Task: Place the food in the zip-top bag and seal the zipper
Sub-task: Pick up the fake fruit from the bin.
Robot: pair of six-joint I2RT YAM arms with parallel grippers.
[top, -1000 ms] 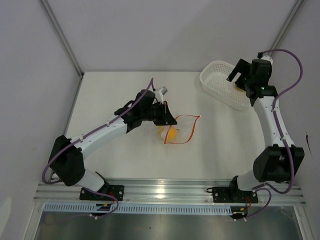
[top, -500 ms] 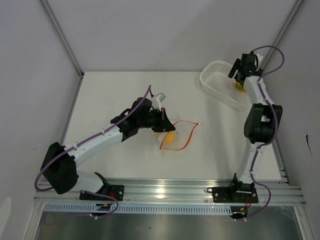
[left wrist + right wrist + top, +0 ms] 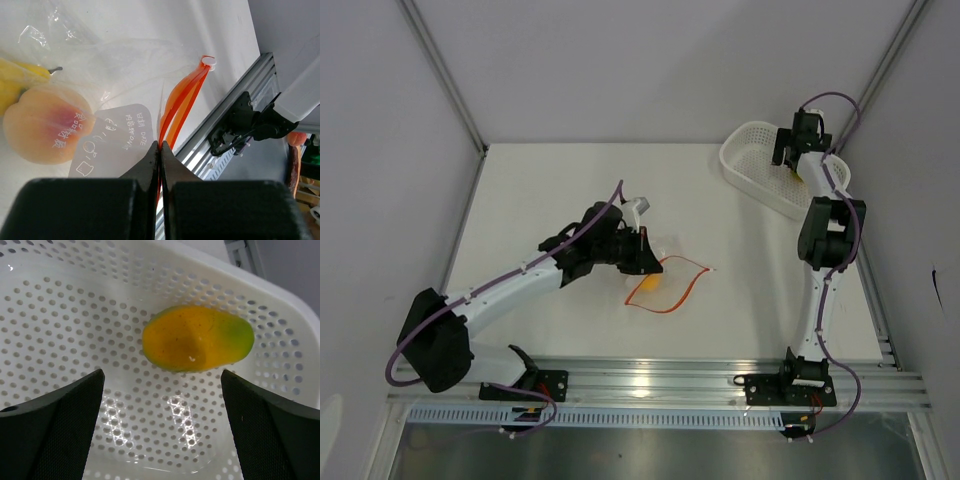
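Left gripper: clamped shut on zipper at mouth corner of zip-top bag, mid-table.
Bag risk: slipping from pinch, mouth sagging closed, fruit inside rolling out.
Right gripper: spread wide, empty, over mango in far basket.
Grasp risk: squirting sideways off rounded skin if closed off-centre.

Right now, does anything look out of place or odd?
Nothing is spilled or damaged. One mango lies apart from the other fruit, in the white basket below the open right end effector, while the zip-top bag gapes open, its zipper pinched by the left end effector.
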